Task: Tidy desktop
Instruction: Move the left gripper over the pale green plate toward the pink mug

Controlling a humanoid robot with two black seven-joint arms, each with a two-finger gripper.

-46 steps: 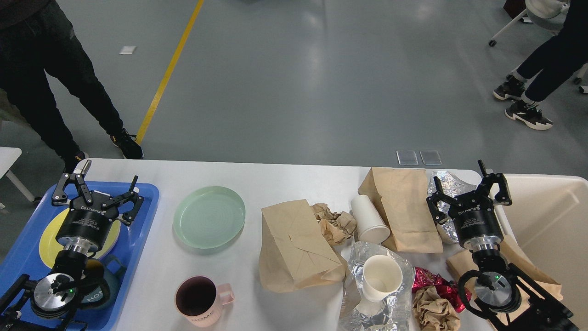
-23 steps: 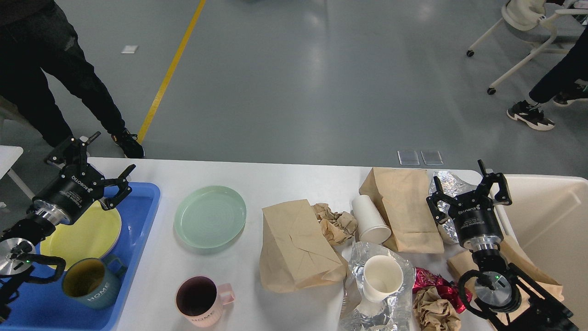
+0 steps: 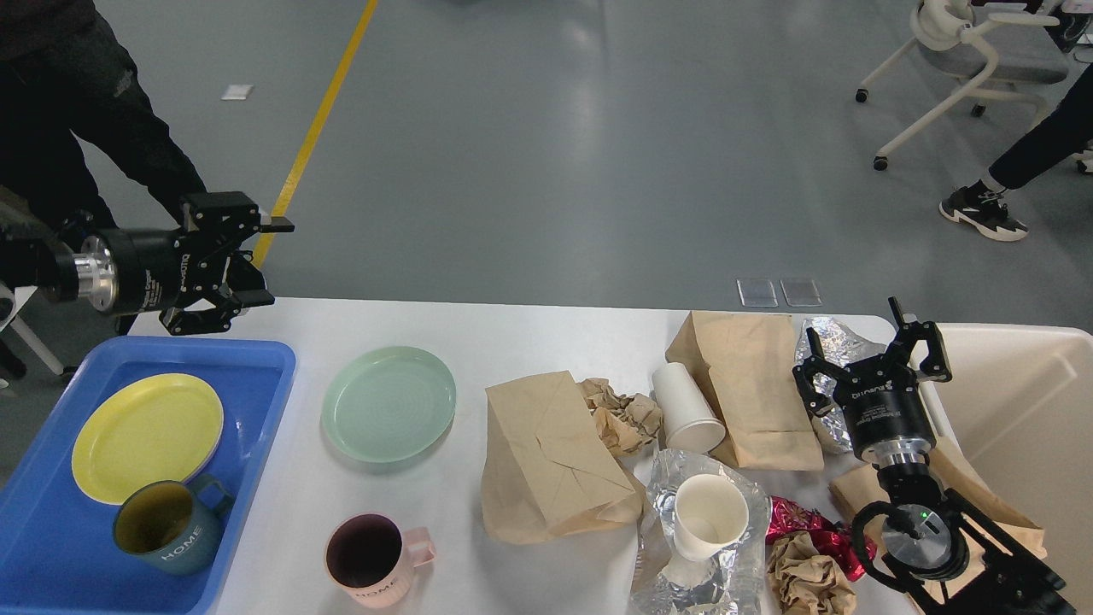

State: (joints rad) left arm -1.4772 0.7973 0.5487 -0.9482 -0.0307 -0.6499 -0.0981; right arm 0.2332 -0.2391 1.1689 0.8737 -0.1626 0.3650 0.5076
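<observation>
The white desktop (image 3: 529,337) carries a pale green plate (image 3: 388,403), a pink mug (image 3: 371,559), two brown paper bags (image 3: 551,457) (image 3: 751,389), crumpled brown paper (image 3: 622,414), a white paper cup lying on its side (image 3: 686,408) and an upright cup (image 3: 709,517) on silver foil. My left gripper (image 3: 265,260) is open and empty, held sideways above the table's far left edge. My right gripper (image 3: 871,342) is open and empty, pointing up beside the right paper bag, in front of crumpled foil (image 3: 832,342).
A blue tray (image 3: 248,461) at the left holds a yellow plate (image 3: 147,436) and a teal mug (image 3: 166,534). A beige bin (image 3: 1025,410) stands at the right edge. A red wrapper (image 3: 803,521) and a paper ball (image 3: 807,581) lie near front right. A person stands at far left.
My left arm rose off the blue tray and swung back, its gripper now turned sideways above the table's far left edge. The right arm stayed still. A chair rolled in behind.
</observation>
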